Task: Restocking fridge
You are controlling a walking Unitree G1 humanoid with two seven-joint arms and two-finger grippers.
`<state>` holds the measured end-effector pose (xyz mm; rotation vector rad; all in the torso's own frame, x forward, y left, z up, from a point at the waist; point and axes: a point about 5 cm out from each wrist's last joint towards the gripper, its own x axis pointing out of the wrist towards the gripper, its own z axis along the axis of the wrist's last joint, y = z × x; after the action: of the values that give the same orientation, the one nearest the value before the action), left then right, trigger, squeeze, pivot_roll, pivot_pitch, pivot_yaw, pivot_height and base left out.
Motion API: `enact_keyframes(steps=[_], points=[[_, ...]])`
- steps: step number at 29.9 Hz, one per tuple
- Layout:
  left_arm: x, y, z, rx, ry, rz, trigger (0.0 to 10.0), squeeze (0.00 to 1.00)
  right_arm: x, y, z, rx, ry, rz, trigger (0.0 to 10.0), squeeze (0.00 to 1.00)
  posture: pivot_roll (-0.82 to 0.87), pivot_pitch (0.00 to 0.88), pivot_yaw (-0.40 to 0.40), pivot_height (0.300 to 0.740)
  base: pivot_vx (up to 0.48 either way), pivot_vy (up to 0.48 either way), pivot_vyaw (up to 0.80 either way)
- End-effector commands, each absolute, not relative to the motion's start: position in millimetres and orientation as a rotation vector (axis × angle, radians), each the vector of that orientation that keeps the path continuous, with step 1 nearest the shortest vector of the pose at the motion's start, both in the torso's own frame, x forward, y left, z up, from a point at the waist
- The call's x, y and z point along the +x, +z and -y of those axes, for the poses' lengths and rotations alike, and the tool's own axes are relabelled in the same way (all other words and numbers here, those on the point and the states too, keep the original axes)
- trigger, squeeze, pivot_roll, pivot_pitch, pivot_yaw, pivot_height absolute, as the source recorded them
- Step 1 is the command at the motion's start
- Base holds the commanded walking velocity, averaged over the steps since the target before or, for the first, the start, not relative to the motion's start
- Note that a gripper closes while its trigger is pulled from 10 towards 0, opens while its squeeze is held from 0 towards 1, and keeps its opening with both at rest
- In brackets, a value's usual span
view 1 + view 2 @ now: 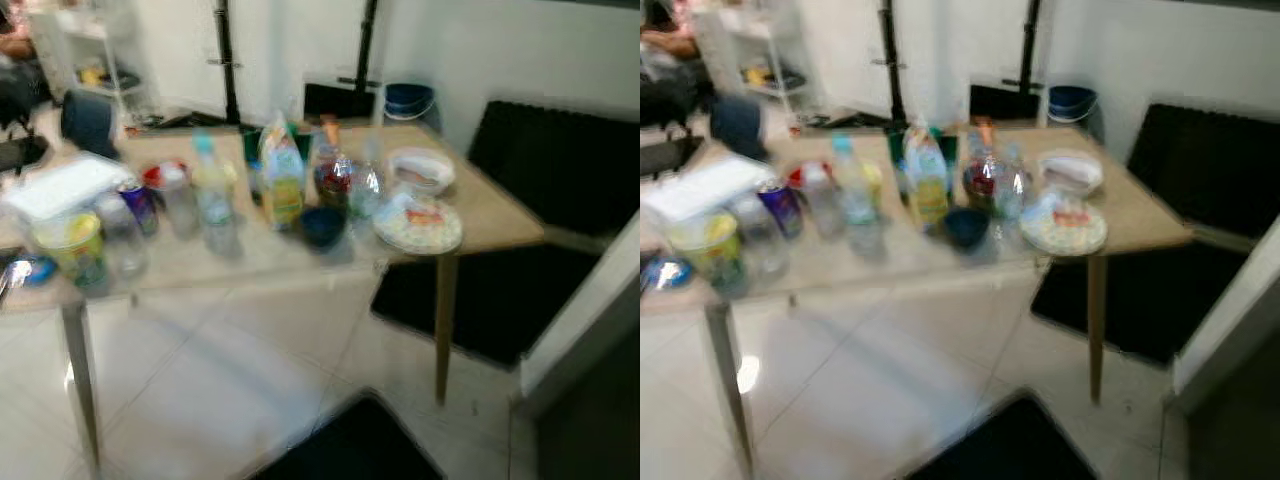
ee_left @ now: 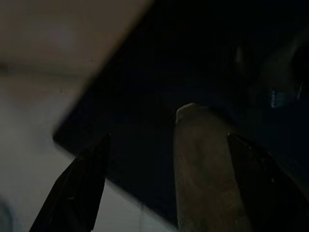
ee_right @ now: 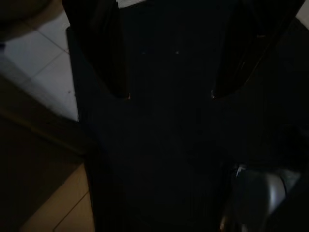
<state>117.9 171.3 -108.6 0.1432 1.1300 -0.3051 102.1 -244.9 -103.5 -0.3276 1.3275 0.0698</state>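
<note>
A light wooden table [image 1: 500, 215] stands ahead of me, crowded with groceries; the picture is blurred. On it are a clear water bottle [image 1: 213, 195], a yellow-green carton [image 1: 281, 175], a dark blue bowl [image 1: 323, 225], a purple can [image 1: 138, 205], a yellow tub [image 1: 72, 245], a covered plate [image 1: 418, 225] and a white bowl [image 1: 420, 168]. My left gripper [image 2: 166, 145] hangs open over a dark mat. My right gripper [image 3: 169, 94] also hangs open above dark floor mat, with nothing between its fingers.
A black mat [image 1: 350, 445] lies on the white tiled floor just before me. A dark foam mat stands upright right of the table, another black mat [image 1: 450, 300] under it. A blue bucket [image 1: 408, 98] and black stand legs [image 1: 228, 70] are behind.
</note>
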Motion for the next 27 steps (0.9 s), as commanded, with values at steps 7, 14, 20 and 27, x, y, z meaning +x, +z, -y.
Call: enact_keyframes(steps=[7, 14, 20, 27], points=[[96.1, -115.2, -171.7, 0.130, -0.292, -1.215, 10.0, 0.00, 106.0, -103.5, 241.0, -0.325, 0.074, -1.308, 10.0, 0.00, -0.05, 0.000, -0.001, 0.740, 0.235, 0.000, -0.50], [96.6, -114.8, -172.0, 0.109, -0.282, -1.207, 10.0, 0.00, 106.1, -103.8, 239.6, -0.323, 0.082, -1.303, 10.0, 0.00, -0.05, 0.000, -0.001, 0.740, 0.000, 0.000, 0.00], [96.1, -114.8, -172.2, 0.124, -0.314, -1.215, 10.0, 0.00, 106.6, -103.7, 239.4, -0.323, 0.087, -1.301, 10.0, 0.00, -0.05, 0.000, -0.002, 0.740, 0.000, -0.299, 0.00], [96.3, -114.8, -173.3, 0.120, -0.289, -1.211, 10.0, 0.00, 106.5, -103.7, 239.5, -0.327, 0.092, -1.299, 10.0, 0.00, -0.05, 0.000, -0.003, 0.740, 0.000, -0.324, 0.00]])
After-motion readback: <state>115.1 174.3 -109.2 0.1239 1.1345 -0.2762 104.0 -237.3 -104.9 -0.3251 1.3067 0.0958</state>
